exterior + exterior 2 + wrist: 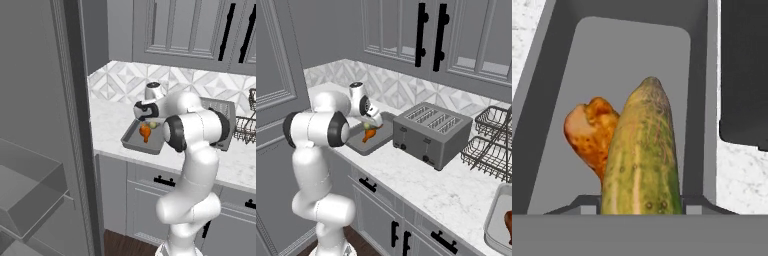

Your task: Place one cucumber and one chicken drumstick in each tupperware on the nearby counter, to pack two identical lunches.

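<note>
In the hand view the gripper (641, 210) is clenched on a cucumber (641, 160), its finger tips (587, 206) pressed against the lower sides of the green, speckled body. The cucumber points away from the camera over the tupperware (552, 100), and whether it touches the grey floor cannot be told. Just beside it, partly hidden behind its left flank, a chicken drumstick (589, 135) lies on the tray floor. Beyond the tray's right rim stands the dark side of a toaster (744, 75) on the counter (739, 175).

From the right base view the white arm (316, 127) bends over the counter edge, its hand above the same tupperware (368, 146). The toaster (431, 132) sits just right of it, then a wire dish rack (491, 145). At the lower right corner a second tupperware (496, 220) holds another drumstick (508, 222).
</note>
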